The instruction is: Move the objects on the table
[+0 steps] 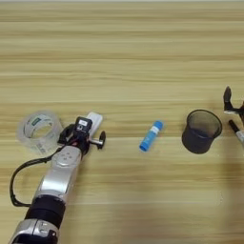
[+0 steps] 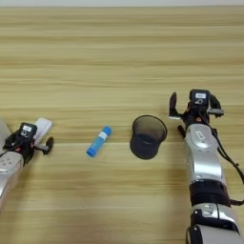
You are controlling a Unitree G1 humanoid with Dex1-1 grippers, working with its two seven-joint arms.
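Two silver robot arms reach in from the bottom edge, closest to the viewer, over a wide light-brown wooden tabletop with horizontal grain stripes that fills the whole view; no room beyond it is visible.

At far left lies a clear tape roll with a green label, flat on the wood. Just right of it sits the left claw, its black fingers spread to either side. A flat white cassette lies at the claw's far end, partly hidden by it; whether the claw touches it cannot be told.

To the right of centre stands a black mesh cup, upright with its mouth open to the viewer. Just right of the cup is the right claw. One black finger stands up on the cup side and the other shows on the far side, so the claw is open wide and holds nothing.

Between the left claw and the cup, apart from both, a small blue tube with a white label lies on its side, slanted.
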